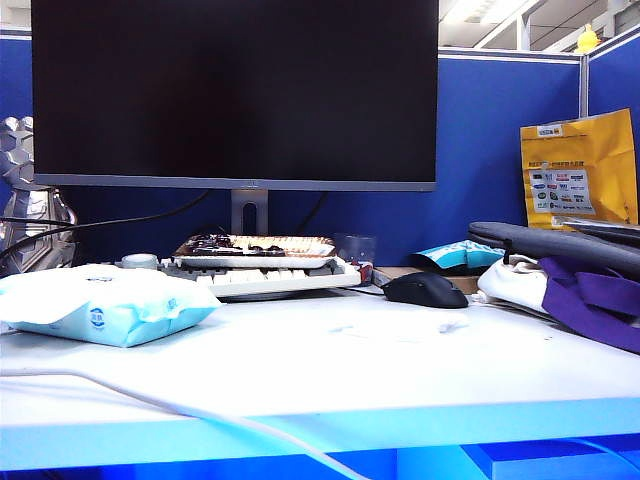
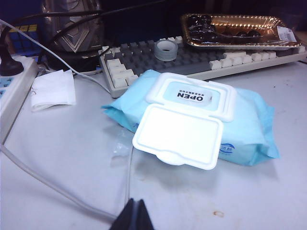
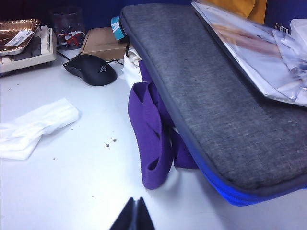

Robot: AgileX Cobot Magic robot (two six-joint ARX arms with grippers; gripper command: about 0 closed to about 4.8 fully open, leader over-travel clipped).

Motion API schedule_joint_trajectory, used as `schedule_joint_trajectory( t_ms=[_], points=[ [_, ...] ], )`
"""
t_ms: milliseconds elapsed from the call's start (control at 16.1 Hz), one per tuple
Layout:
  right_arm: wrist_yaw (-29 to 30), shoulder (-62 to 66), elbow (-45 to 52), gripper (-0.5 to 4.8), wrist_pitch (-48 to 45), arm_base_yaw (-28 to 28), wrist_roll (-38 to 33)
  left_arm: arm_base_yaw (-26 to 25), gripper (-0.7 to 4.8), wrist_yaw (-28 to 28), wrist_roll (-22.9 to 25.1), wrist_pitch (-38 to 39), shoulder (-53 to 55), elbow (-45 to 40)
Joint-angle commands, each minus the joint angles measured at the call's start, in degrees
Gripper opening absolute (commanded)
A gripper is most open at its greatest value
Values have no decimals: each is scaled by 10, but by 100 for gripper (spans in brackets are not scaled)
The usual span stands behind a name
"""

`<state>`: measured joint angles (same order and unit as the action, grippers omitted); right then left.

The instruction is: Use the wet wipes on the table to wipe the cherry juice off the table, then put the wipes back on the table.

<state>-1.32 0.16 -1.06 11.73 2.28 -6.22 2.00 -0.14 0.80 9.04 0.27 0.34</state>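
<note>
We see the wipe lying flat on the table, near the mouse; left gripper and right gripper hover together, empty.

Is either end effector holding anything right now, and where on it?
Nothing is held. The left end effector and right end effector are both shut and empty above the table.

One wipes pack, one wet wipe sheet, one mouse, one keyboard, one monitor, one tape roll, two grippers, left gripper, right gripper.
</note>
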Motion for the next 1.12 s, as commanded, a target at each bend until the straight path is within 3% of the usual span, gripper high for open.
schedule_joint_trajectory(
  t_ms=[62,932,1119],
  points=[
    [0,0,-1,-5,2,0,-2,0,-5,2,2,7,-2,0],
    [1,0,-1,-5,-14,0,-5,0,-5,2,2,7,-2,0],
    [81,0,-5,-5,-108,0,-172,0,-5,2,2,7,-2,0]
  ],
)
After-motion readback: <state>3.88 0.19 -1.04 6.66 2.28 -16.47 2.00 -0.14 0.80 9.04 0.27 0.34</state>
